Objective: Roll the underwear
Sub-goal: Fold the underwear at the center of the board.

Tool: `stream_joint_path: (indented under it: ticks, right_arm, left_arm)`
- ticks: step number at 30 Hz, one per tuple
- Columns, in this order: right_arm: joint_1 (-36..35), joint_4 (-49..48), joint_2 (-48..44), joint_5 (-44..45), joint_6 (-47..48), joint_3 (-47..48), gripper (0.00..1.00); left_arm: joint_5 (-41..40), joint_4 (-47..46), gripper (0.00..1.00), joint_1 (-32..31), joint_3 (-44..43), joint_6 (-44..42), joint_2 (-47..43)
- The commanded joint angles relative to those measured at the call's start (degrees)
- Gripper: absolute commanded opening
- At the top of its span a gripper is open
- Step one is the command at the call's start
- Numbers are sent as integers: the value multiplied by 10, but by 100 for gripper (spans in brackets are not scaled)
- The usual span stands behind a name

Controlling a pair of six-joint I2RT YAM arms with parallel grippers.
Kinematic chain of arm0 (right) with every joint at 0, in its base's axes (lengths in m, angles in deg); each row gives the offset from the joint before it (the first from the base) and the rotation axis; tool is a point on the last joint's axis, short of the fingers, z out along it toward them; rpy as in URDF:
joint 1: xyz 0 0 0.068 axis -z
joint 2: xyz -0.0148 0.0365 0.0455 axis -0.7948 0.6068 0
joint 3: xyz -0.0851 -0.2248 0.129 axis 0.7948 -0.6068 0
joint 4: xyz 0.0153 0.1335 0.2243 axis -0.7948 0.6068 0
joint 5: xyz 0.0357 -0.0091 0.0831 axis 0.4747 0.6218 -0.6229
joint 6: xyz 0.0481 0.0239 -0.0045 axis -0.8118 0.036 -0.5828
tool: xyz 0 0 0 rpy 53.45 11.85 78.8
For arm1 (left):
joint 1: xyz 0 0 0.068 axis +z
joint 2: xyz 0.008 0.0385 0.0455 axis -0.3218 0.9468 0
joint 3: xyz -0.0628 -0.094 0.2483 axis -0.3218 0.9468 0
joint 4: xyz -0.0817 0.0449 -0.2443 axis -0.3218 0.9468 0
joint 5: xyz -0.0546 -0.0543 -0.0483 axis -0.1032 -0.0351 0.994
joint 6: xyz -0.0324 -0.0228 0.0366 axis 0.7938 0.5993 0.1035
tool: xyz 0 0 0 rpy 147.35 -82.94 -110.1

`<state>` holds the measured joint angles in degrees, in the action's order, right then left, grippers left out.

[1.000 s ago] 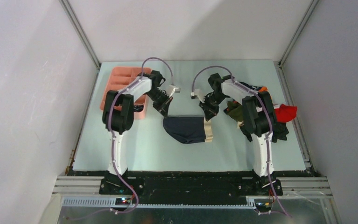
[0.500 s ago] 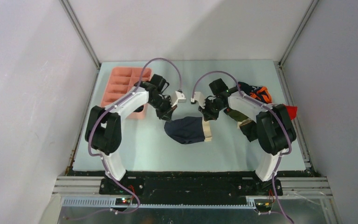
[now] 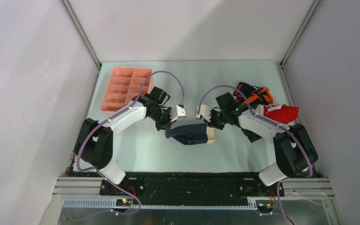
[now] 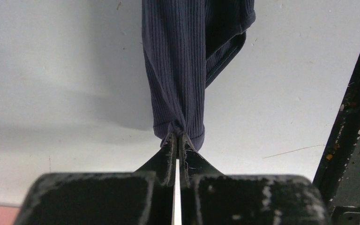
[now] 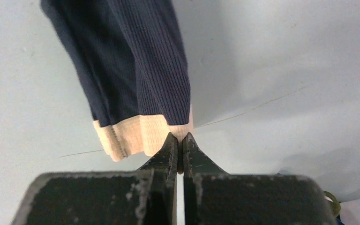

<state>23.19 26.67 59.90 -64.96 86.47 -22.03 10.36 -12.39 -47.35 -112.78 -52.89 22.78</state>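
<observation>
Over the worktop (image 3: 145,152), underwear (image 3: 190,133) sags light, limp; left claw (image 4: 176,140) pinches hem (image 4: 178,127); right claw (image 5: 182,140) pinches waistband (image 5: 140,136) corner.

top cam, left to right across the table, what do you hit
tray → left gripper → navy briefs → right gripper → black-orange briefs → red-white briefs

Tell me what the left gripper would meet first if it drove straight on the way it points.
The navy ribbed cloth briefs, which the left gripper is pinching; beyond them, probably the pale table, though depth is unclear.
</observation>
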Motion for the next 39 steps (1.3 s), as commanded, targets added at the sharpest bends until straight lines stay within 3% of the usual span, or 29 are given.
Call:
stream_joint_path:
  ticks: [1,14,24,39]
  right_arm:
    - [-28,-66,-54,34,39,-60,0]
    - [-97,-110,-144,94,46,-168,0]
    - [-108,-174,-165,144,42,-188,0]
    - [-30,-316,-40,138,105,-110,0]
  left_arm:
    - [-15,-31,0,-22,19,-50,-34]
    - [-32,-3,0,-66,48,-145,-54]
    - [-38,-13,0,-69,41,-127,-47]
    - [-114,-52,0,-24,-97,-161,36]
